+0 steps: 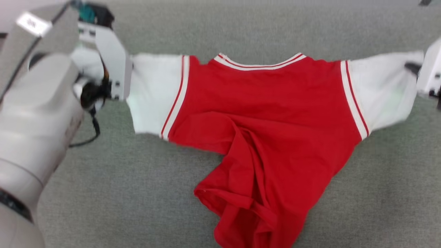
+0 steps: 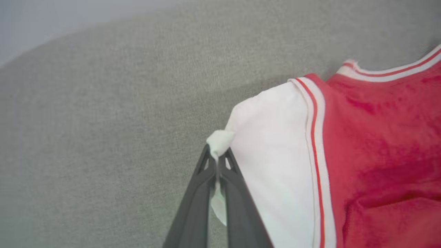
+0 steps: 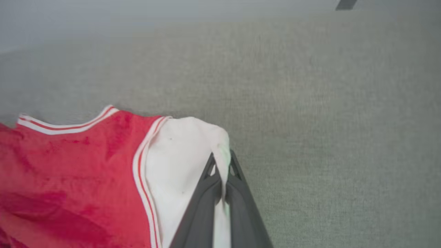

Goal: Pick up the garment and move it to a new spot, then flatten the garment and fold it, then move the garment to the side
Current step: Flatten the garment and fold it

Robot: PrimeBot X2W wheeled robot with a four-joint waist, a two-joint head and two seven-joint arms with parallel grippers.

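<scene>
The garment (image 1: 268, 113) is a red jersey T-shirt with white sleeves and striped trim, stretched across the grey cloth surface, its lower body bunched toward the bottom of the head view. My left gripper (image 2: 217, 156) is shut on the edge of one white sleeve (image 2: 272, 155), a tuft of white cloth poking out between its fingertips. My right gripper (image 3: 222, 162) is shut on the other white sleeve (image 3: 179, 158). In the head view the left arm's wrist (image 1: 110, 58) stands at the left sleeve end and the right wrist (image 1: 430, 69) at the far right sleeve end.
Grey fabric surface (image 1: 103, 193) lies all around the garment. My pale left forearm (image 1: 34, 103) takes up the left side of the head view, with a black cable (image 1: 93, 131) hanging from it. A dark object (image 1: 425, 2) sits at the top right corner.
</scene>
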